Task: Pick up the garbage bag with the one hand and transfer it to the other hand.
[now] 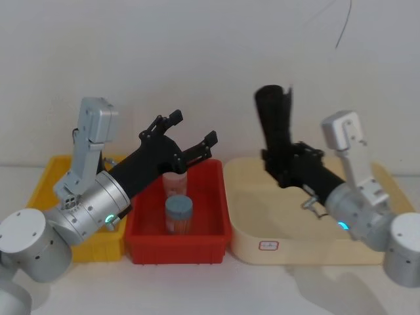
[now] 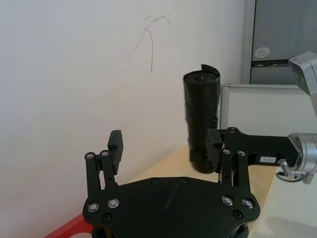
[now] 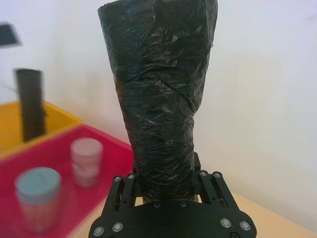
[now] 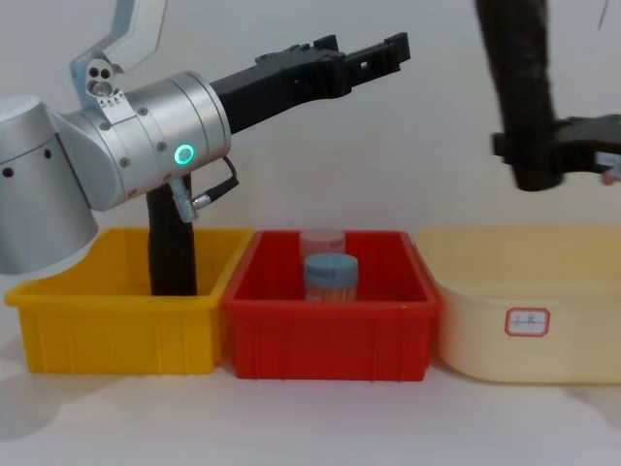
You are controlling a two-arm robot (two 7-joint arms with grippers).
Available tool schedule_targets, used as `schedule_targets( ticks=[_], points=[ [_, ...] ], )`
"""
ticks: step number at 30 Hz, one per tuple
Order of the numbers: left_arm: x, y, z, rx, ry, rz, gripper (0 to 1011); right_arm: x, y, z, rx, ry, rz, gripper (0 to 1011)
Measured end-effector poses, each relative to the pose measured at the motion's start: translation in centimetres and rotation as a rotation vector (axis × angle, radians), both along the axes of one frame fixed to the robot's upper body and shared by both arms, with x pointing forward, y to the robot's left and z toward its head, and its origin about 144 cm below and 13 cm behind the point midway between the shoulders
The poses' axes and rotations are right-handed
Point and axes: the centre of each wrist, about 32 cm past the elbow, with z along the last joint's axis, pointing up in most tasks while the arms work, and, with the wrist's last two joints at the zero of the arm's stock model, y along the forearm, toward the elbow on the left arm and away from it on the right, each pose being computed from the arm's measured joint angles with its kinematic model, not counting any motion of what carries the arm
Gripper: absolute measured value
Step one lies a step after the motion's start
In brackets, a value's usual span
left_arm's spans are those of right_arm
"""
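Observation:
The garbage bag (image 1: 275, 125), a black roll, stands upright in the air over the cream tray (image 1: 308, 251). My right gripper (image 1: 285, 172), on the blue-lit wrist, is around its lower end. The right wrist view shows the roll (image 3: 158, 89) rising from between that gripper's fingers (image 3: 130, 182). My left gripper (image 1: 192, 128), on the green-lit wrist, hangs open and empty above the red bin (image 1: 177, 248), to the left of the bag with a gap between them. In the chest view the left gripper (image 4: 364, 47) points toward the bag (image 4: 519, 78).
A second black roll (image 4: 173, 248) stands in the yellow bin (image 4: 116, 335) at the left. A blue-lidded jar (image 1: 178, 213) and a pink jar (image 1: 174, 182) sit in the red bin. A white wall rises close behind the bins.

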Motion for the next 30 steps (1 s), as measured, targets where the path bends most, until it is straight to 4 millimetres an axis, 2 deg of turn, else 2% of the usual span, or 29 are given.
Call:
schedule_targets(
  ticks=[3,5,6,12,16,20,30],
  points=[
    [0.0,0.0,0.0,0.000,0.000,0.000,1001,-0.3,-1.0,0.0,-0.015,0.011,-0.032,523],
    [0.0,0.0,0.0,0.000,0.000,0.000,1001,-0.7,-1.8,-0.1,-0.034,0.021,-0.055,568],
    [0.0,0.0,0.0,0.000,0.000,0.000,1001,-0.9,-2.2,-0.1,-0.042,0.024,-0.064,623],
    [0.0,0.0,0.0,0.000,0.000,0.000,1001,-2.0,-4.0,-0.2,-0.112,0.052,-0.101,770],
    [0.0,0.0,0.0,0.000,0.000,0.000,1001,-2.5,-4.6,-0.1,-0.147,0.057,-0.093,908],
    [0.0,0.0,0.0,0.000,0.000,0.000,1001,-2.7,-4.7,0.2,-0.176,0.053,-0.071,983],
    [-0.2,0.3,-0.1,-0.012,0.001,0.031,1000,-2.8,-3.9,1.4,-0.211,0.006,0.006,1001]
  ],
)
